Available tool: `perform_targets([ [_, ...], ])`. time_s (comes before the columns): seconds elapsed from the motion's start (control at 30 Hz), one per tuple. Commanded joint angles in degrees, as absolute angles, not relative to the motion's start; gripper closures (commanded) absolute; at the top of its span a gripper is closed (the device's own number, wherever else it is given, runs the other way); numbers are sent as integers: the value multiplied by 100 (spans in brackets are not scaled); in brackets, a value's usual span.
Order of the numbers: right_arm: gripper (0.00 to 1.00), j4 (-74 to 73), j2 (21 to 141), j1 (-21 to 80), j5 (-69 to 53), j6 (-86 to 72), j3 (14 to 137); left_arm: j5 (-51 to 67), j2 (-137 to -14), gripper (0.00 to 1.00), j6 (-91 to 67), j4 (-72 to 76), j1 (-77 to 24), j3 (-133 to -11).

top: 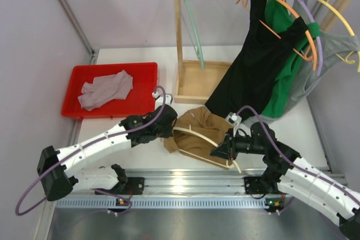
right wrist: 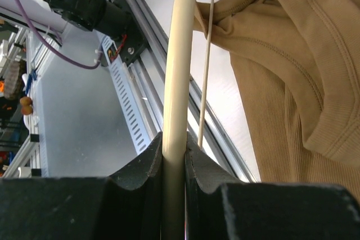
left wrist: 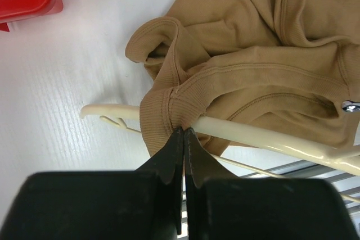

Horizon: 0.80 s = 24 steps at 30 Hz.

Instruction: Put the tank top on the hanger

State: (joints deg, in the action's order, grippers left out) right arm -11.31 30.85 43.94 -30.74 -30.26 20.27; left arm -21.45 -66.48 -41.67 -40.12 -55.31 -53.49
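The tan tank top (top: 199,127) lies bunched on the white table between my two arms. The cream hanger (top: 197,137) runs through it, one arm threaded under a shoulder strap. My left gripper (top: 170,128) is shut on the ribbed strap edge of the tank top (left wrist: 247,43), right where it wraps over the hanger (left wrist: 259,137); its fingertips (left wrist: 178,134) meet there. My right gripper (top: 220,151) is shut on the other arm of the hanger (right wrist: 180,54), which passes straight between its fingers (right wrist: 147,158). The tank top (right wrist: 292,82) lies to the left of that arm.
A red tray (top: 143,74) at the back left holds a pale grey garment (top: 106,89). The wooden rack (top: 185,77) behind carries a pale green hanger (top: 192,26) and black (top: 256,66), green (top: 289,77) and grey tops. An aluminium rail (top: 185,181) runs along the near edge.
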Motion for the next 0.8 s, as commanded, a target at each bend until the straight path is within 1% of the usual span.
perform_targets([
  [0.0,100,-45,3129,4526,-3261,-3041,2004,-2188,-6408,100,-4060,-3534,-5572,-5344],
  [0.1,100,-44,3164,4605,-3156,-3032,1890,-2197,-6328,100,-4043,-3402,-5572,-5212],
  [0.47,100,1027,3542,4913,-2681,-3076,1424,-2092,-6161,100,-4104,-2708,-5581,-4720],
  [0.6,100,1169,3542,5018,-2497,-3103,1354,-2066,-6126,100,-4096,-2619,-5581,-4667],
  [0.67,100,1169,3525,5054,-2382,-3076,1301,-2074,-6135,94,-4096,-2619,-5581,-4641],
  [0.77,100,1187,3542,5062,-2382,-3067,1275,-2057,-6117,76,-4104,-2646,-5590,-4579],
])
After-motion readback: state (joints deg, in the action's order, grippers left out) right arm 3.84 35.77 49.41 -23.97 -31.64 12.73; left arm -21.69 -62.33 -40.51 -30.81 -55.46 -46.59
